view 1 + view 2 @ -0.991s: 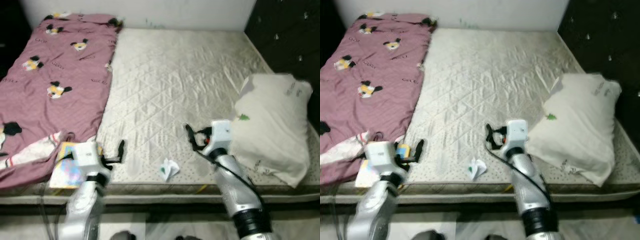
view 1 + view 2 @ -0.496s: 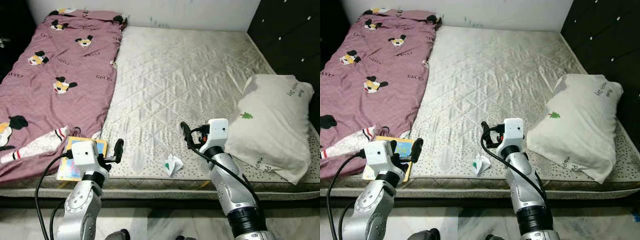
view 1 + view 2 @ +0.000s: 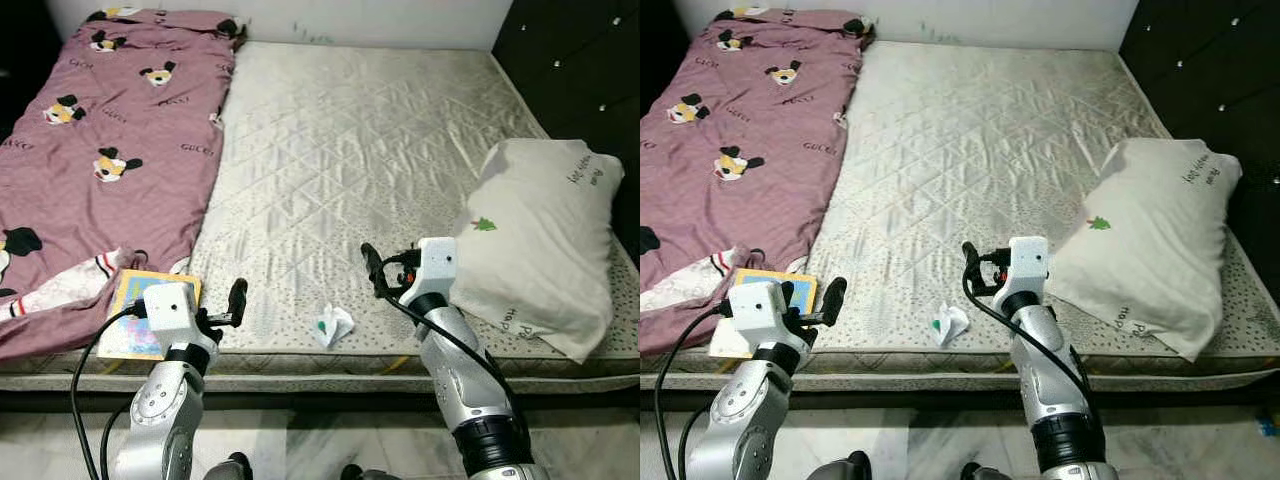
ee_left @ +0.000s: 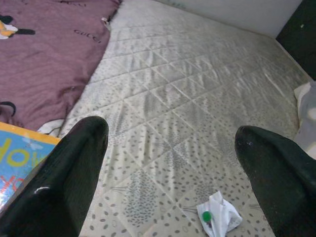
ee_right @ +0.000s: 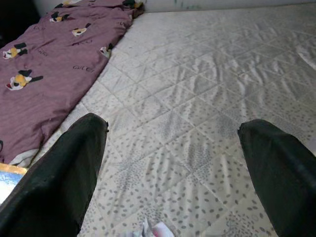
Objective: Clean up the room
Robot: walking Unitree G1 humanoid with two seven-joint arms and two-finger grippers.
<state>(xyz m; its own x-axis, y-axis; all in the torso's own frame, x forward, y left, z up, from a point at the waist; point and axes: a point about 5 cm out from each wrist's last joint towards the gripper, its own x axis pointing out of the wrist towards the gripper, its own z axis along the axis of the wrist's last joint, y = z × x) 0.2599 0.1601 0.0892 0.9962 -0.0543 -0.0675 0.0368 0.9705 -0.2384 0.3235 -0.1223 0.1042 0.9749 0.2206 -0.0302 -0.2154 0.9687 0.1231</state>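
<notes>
The robot faces the bed (image 3: 350, 150). Both pincers — left pincer (image 3: 236, 303), right pincer (image 3: 372, 268) — hover spread, empty. Likely next: grasping the crumpled wrapper (image 3: 333, 325).

The light was even and rather soft, coming from above, and the pale mattress (image 3: 350, 170) was the brightest part, without hard glare. Both head views were sharp, with no motion blur. The headboard (image 3: 570, 60) on the right and the far left corner stayed almost black. A dark shadow ran under the bed edge. In the wrist views the black fingers (image 4: 64, 182) close to the lens were soft and out of focus.
</notes>
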